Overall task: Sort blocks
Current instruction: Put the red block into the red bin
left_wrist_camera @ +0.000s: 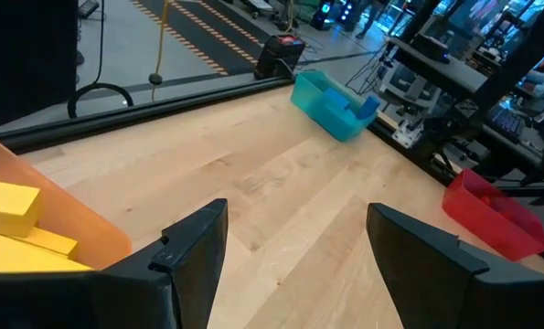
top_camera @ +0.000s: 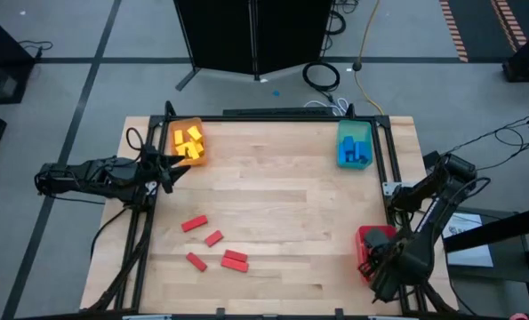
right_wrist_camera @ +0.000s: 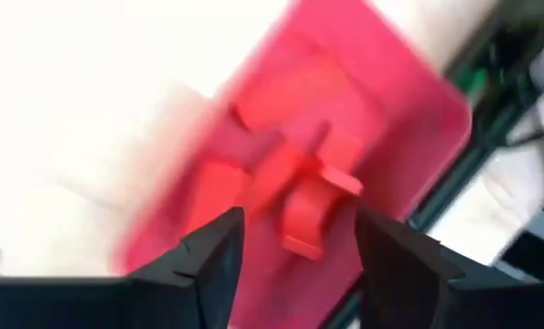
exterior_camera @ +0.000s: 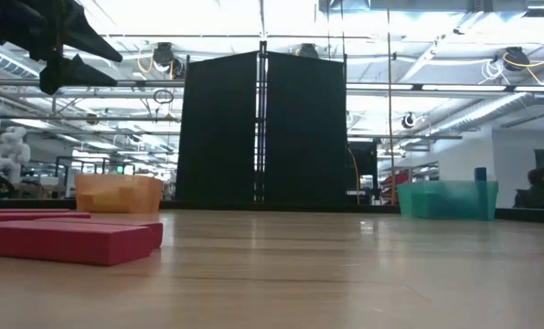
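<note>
Several red blocks (top_camera: 213,238) lie flat on the table's near left part; in the low view they show as (exterior_camera: 70,239). Yellow blocks (top_camera: 188,142) lie in the orange tray (top_camera: 199,153), and blue blocks (top_camera: 356,153) in the teal tray (top_camera: 341,133). My right gripper (right_wrist_camera: 299,247) hangs open, pointing down, over the red tray (right_wrist_camera: 409,100) at the near right, with a heap of red blocks (right_wrist_camera: 308,196) under its fingers. My left gripper (left_wrist_camera: 294,256) waits open, raised beside the orange tray (left_wrist_camera: 80,219).
A black frame runs along the table's left, far and right edges (top_camera: 384,151). A tall black panel (exterior_camera: 258,128) stands beyond the far edge. The table's middle (top_camera: 282,196) is bare wood. The right arm's links (top_camera: 433,200) reach over the table's right edge.
</note>
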Controlling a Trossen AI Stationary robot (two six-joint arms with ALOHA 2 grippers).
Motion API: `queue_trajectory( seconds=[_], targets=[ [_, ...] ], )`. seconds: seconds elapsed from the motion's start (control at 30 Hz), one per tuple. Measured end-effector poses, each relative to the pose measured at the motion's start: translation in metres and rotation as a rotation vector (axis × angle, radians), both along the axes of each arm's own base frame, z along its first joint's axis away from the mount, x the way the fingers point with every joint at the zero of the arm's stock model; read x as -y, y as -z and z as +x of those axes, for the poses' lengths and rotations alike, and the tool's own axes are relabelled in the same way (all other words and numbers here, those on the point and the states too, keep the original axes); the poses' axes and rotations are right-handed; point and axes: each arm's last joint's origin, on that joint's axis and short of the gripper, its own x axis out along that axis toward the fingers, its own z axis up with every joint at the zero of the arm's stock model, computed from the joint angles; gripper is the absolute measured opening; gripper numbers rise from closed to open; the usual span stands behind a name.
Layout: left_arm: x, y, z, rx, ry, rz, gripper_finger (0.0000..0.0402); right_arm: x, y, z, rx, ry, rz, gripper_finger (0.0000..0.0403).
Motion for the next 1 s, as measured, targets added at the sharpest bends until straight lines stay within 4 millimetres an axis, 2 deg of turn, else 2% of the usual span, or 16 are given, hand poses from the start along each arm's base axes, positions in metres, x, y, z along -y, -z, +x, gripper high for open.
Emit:
queue_trajectory(
  seconds=[0.13,0.27,0.43,0.53,0.7,0.83,1.0],
  targets=[
    [0.000,0.000,0.000,0.000,0.000,-0.001,0.0258,0.010,-0.042,0.028,0.179,-0.027,-0.035,0.0203],
    [0.000,0.000,0.000,0.000,0.000,-0.001,0.0258,0.030,-0.082,0.061,0.466,-0.002,-0.131,0.0212],
    [0.000,0.000,0.000,0.001,0.000,-0.001,0.0258,0.055,-0.109,0.115,0.732,-0.148,-0.142,0.0230],
    [0.000,0.000,0.000,0.001,0.000,-0.001,0.0258,0.073,-0.116,0.154,0.890,-0.233,-0.172,0.0242],
    [0.000,0.000,0.000,0.003,0.000,-0.007,0.0258,0.107,-0.118,0.215,1.104,-0.291,-0.241,0.0251],
    [0.000,0.000,0.000,0.012,-0.001,-0.027,0.0258,0.127,-0.103,0.255,1.190,-0.385,-0.233,0.0251],
    [0.001,0.000,0.000,0.011,0.017,-0.034,0.0258,0.138,-0.082,0.294,1.138,-0.527,-0.200,0.0251]
  ],
)
